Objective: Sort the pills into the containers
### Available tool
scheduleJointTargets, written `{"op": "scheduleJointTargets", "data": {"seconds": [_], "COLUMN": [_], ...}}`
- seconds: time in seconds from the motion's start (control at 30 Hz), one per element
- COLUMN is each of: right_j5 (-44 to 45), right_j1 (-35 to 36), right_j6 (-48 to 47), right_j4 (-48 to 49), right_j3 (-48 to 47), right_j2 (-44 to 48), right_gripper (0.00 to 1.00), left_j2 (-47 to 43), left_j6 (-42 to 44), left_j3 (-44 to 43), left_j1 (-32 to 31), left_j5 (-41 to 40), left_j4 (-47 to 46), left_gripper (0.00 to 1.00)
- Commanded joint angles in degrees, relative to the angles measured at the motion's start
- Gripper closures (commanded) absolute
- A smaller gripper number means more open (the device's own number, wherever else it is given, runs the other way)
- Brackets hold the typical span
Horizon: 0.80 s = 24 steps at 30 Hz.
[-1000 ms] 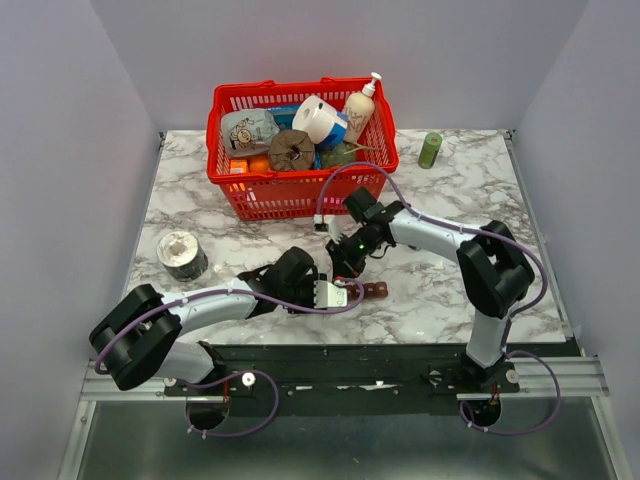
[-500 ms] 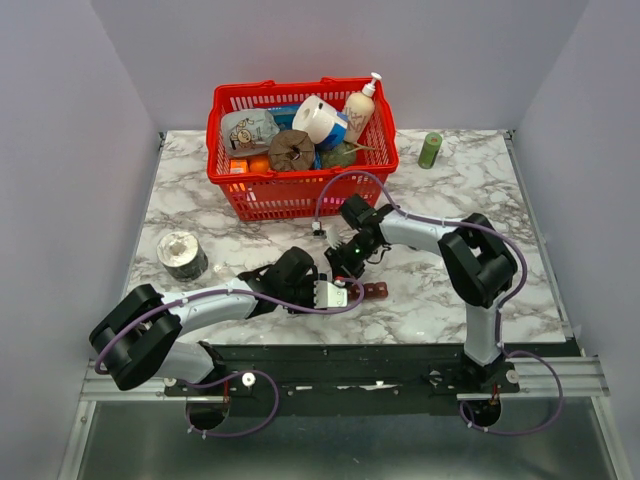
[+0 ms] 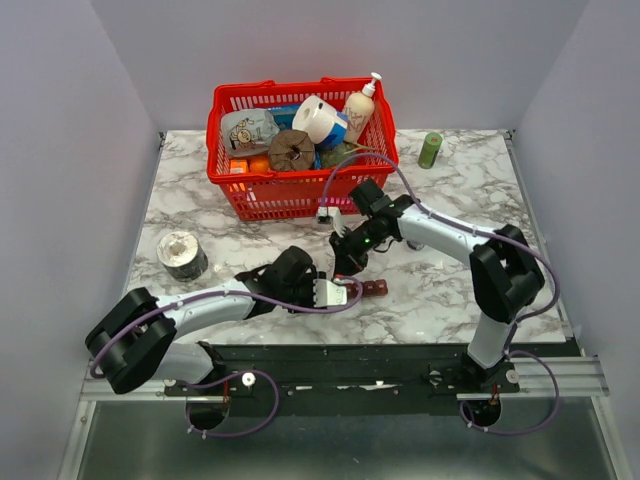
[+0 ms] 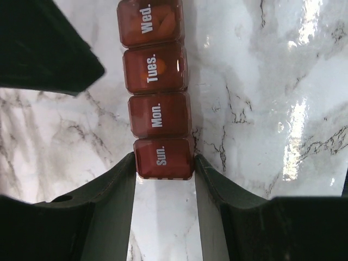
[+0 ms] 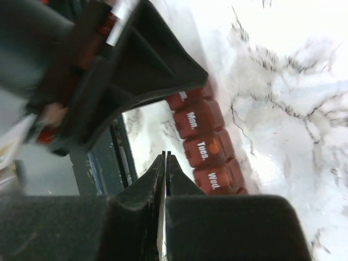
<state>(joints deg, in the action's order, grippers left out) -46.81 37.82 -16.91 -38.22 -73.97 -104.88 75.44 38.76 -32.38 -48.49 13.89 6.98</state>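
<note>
1. One left tool [image 4: 163,163] pinches the "Sun." end of the containers [image 4: 156,89]. The strip lies flat on the marble surface [image 4: 272,109] near the front edge, where it also lay a second ago.
2. Orange pills [image 4: 163,24] show through the "Tues." and "Wed." lids. "Mon." and "Sun." look empty, so sorting seems partly done.
3. The right tool [image 5: 165,163], fingers pressed together with nothing visible between them, hovers above the strip. Its elbow has swung outward since the earlier frame.
</note>
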Motion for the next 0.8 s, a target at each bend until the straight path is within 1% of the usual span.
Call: {"op": "scheduleJointTargets", "data": {"seconds": [0.0,0.03,0.13,0.17,0.27,0.4,0.43,0.5,0.53,0.57,0.6,0.63,0.67,0.7,0.73,0.77], "right_j5": [-5.2,-5.3,-5.1,-4.9,-5.0,-4.6,-4.3,-2.6,-1.4,0.0,2.8,3.7,4.6,6.6,7.9,9.3], "right_j1": [-3.3,-3.6,-4.2,-4.2,-5.0,-7.2,-7.7,-9.5,-10.1,-10.7,-12.2,-13.2,-14.3,-16.9,-18.5,-19.9], "right_j6": [-5.2,-5.8,-8.1,-8.7,-10.2,-13.0,-13.8,-15.0,-15.4,-15.8,-16.2,-16.1,-16.0,-14.1,-12.8,-11.4], "right_j4": [-1.9,-1.9,-2.3,-2.3,-2.6,-4.5,-4.9,-5.0,-5.2,-5.2,-5.1,-4.7,-4.3,-3.7,-1.4,0.1], "right_j3": [1.5,1.6,2.3,2.5,3.0,2.3,2.4,2.9,3.4,3.7,4.0,4.4,4.6,4.9,5.1,5.6], "right_j2": [3.9,4.5,7.3,8.0,10.1,14.2,15.6,18.6,22.1,23.8,25.9,29.5,31.6,33.5,35.2,39.1], "right_gripper": [0.87,0.86,0.81,0.78,0.74,0.69,0.67,0.61,0.56,0.43,0.36,0.31,0.20,0.16,0.10,0.01], "left_j2": [-5.6,-6.6,-10.6,-12.4,-15.5,-19.5,-20.8,-24.7,-25.9,-27.9,-28.7,-29.3,-30.1,-30.4,-30.5,-30.8], "left_j6": [-2.6,-3.1,-5.4,-5.9,-6.6,-8.1,-9.0,-14.4,-17.4,-20.2,-26.3,-29.2,-32.2,-38.4,-41.6,-44.6], "left_j3": [0.5,0.7,1.4,1.4,1.6,1.6,1.7,1.5,1.0,0.6,0.0,-1.5,-2.4,-4.5,-5.7,-6.9], "left_j1": [-0.2,-0.2,-0.1,-0.1,-0.1,0.0,0.1,0.7,1.1,2.7,3.7,5.2,7.9,9.6,11.4,13.1], "left_j5": [-0.4,-0.5,-1.2,-1.4,-1.3,-2.3,-2.6,-4.1,-5.1,-6.4,-6.9,-7.9,-8.9,-11.4,-11.6,-11.2], "left_j4": [-1.8,-2.3,-3.6,-3.7,-2.9,-0.2,-0.3,-0.9,-1.9,-2.2,-2.5,-2.5,-2.6,-2.4,-1.9,-1.5], "left_gripper": [0.43,0.37,0.27,0.22,0.20,0.19,0.19,0.14,0.07,0.02,0.01,0.01,0.01,0.01,0.01,0.01]}}
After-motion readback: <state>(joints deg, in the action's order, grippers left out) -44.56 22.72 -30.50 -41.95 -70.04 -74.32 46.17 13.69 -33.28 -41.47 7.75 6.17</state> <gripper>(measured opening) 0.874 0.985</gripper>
